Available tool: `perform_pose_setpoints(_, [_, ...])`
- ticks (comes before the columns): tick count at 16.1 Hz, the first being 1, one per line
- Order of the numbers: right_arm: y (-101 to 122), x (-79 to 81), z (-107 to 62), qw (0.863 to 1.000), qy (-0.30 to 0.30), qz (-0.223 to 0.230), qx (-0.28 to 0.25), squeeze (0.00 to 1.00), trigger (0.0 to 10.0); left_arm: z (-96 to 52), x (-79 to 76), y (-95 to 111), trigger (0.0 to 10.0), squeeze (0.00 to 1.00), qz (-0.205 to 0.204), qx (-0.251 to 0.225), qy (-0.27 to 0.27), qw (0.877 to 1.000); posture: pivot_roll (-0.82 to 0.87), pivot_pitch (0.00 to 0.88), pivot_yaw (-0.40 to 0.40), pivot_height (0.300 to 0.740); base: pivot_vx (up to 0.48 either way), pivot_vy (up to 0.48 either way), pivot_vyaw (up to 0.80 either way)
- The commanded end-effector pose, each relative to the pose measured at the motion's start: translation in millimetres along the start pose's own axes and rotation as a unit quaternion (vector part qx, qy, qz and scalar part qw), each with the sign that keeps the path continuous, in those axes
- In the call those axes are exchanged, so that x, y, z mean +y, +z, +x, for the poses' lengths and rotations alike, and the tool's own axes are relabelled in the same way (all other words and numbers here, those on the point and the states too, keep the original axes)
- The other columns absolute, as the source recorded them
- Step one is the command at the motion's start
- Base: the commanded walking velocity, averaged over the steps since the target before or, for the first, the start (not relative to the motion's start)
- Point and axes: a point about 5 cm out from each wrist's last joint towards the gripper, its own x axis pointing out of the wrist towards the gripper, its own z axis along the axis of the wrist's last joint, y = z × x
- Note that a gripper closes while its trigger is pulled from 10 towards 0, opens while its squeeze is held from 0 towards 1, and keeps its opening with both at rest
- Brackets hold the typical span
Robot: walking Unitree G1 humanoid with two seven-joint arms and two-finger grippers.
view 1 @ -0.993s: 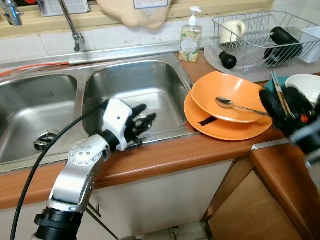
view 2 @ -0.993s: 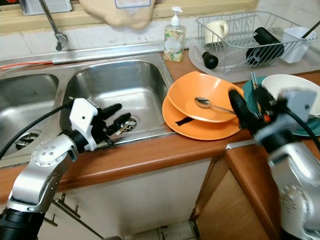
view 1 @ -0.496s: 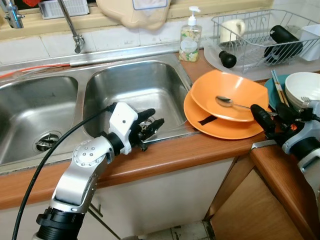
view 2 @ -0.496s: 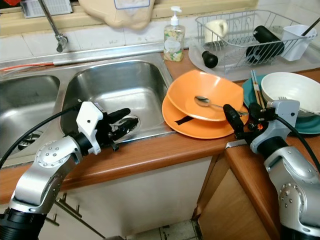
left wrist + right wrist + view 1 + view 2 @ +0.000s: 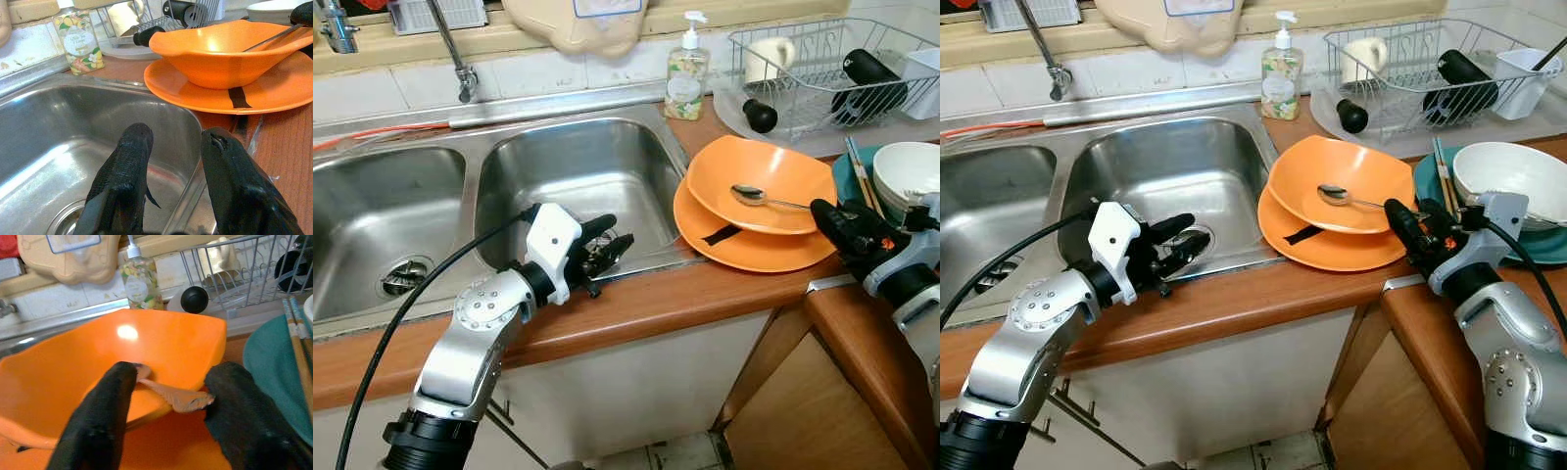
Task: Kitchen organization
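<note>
A double steel sink [image 5: 568, 186] is set into a wooden counter [image 5: 705, 294], and to its right an orange bowl [image 5: 769, 181] is stacked on an orange plate [image 5: 754, 245] marked with a strip of black tape. A metal spoon [image 5: 754, 196] is laid in the bowl, with its scoop toward the left and its handle reaching over the bowl's right rim. The right gripper [image 5: 168, 404] is held at the right edge of the bowl, its two black fingers [image 5: 102, 411] spread apart on either side of the tip of the spoon handle; the handle end is seen between them without being pinched. The left gripper [image 5: 171, 176] is poised over the near rim of the right basin, its fingers [image 5: 127, 166] likewise parted and holding nothing, pointed toward the orange dishes. Just right of the orange plate a white bowl [image 5: 1513, 176] is rested on a teal plate [image 5: 274, 367], across which a pair of chopsticks [image 5: 1445, 176] is laid. At the far side of the counter a soap dispenser [image 5: 686, 69] is stood beside the sink, and further right a wire dish rack [image 5: 832, 73] is seen with a cream mug [image 5: 769, 59], a black bottle [image 5: 873, 78] and a white cup [image 5: 1520, 83] in it. A tap [image 5: 455, 59] is mounted behind the sink, toward the left.
</note>
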Motion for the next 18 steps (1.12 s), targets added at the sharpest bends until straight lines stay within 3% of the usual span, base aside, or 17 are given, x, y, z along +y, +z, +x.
perform_pose_setpoints(1, [-0.3,1.4,0.8,1.000,0.011,0.014,0.005,0.00,0.0,-1.4,0.0,0.3,10.0,0.00,0.006,-0.001,-0.002,1.000,-0.17,0.000,0.060,0.740,0.000,0.000,0.00])
perform_pose_setpoints(11, [1.5,0.5,-1.0,0.999,0.016,0.032,0.001,0.00,0.0,0.3,0.2,1.4,10.0,0.00,0.008,-0.005,-0.005,1.000,-0.18,0.000,0.062,0.740,0.000,0.000,0.00])
perform_pose_setpoints(18, [26.5,13.4,2.8,0.998,0.036,0.020,-0.039,0.00,0.0,4.6,2.0,7.7,10.0,0.00,0.038,-0.009,-0.006,0.999,-0.18,0.000,0.069,0.740,0.000,0.000,0.00])
